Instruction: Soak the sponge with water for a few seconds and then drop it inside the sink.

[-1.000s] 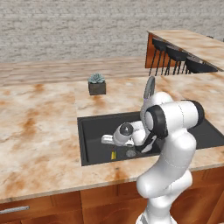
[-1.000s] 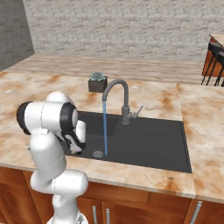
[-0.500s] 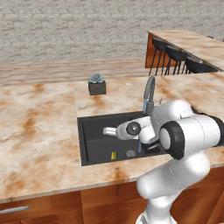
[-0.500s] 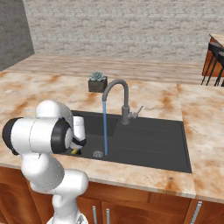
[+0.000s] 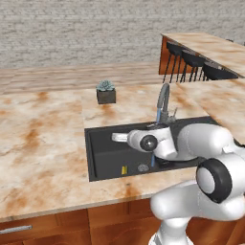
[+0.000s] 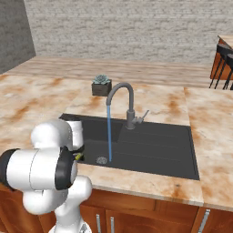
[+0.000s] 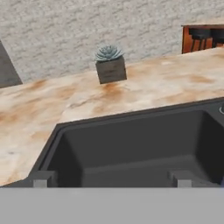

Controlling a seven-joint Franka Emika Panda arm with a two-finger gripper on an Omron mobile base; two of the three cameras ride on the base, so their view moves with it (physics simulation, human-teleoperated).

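I see the sponge as a small yellow block lying on the floor of the sink, low in the middle of the left base view, just left of the round drain. In the right base view it peeks out yellow beside my arm, left of the drain. The water falls in a thin blue line from the curved faucet onto the drain, centre frame. My gripper hangs inside the basin with its two tips spread wide and nothing between them; in the hand view they sit at the bottom edge, facing the sink's far wall. The potted succulent stands on the marble counter, upper centre of that view.
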